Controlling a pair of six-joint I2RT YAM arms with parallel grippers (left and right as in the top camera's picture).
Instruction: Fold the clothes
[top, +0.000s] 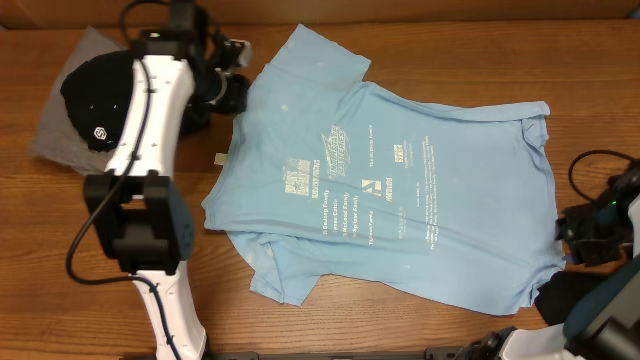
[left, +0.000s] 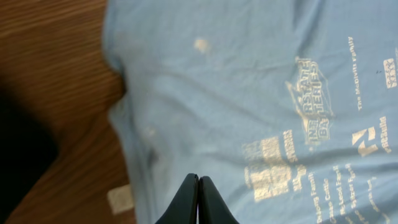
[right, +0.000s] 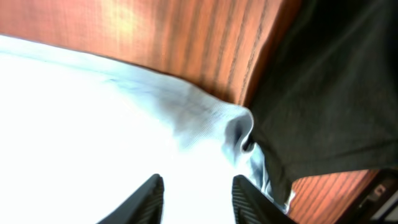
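Left wrist view: the left gripper (left: 199, 178) shows at the bottom edge, its two black tapered fingers (left: 186, 205) pressed tip to tip with nothing between them, hanging over the shirt (left: 236, 112); this is one light blue T-shirt of soft, faintly creased knit, printed with cracked white lettering; just beside its edge lies one small pale square tag (left: 120, 199) on the table (left: 56, 74), which is brown wood with fine straight grain. In the right wrist view the right gripper (right: 199, 180) has its two dark fingers (right: 146, 202) spread well apart, holding nothing, above a bright, washed-out stretch of the shirt; the shirt's edge puckers there into one small fold against a black cloth (right: 329, 87) with a matte surface. From overhead, the left arm (top: 150, 120), white and smooth, and the right arm (top: 605, 305) stand at the near edge, one on each side; the black cloth lies bunched at the near right, touching the shirt's hem corner; the shirt lies spread flat and print up across the middle of the table, hem to the right, neck to the left, with two short sleeves, one pointing near and one far; farthest off, at the far left, one rounded black bundle (top: 95, 95) with a small white logo rests on one grey sheet (top: 50, 135).
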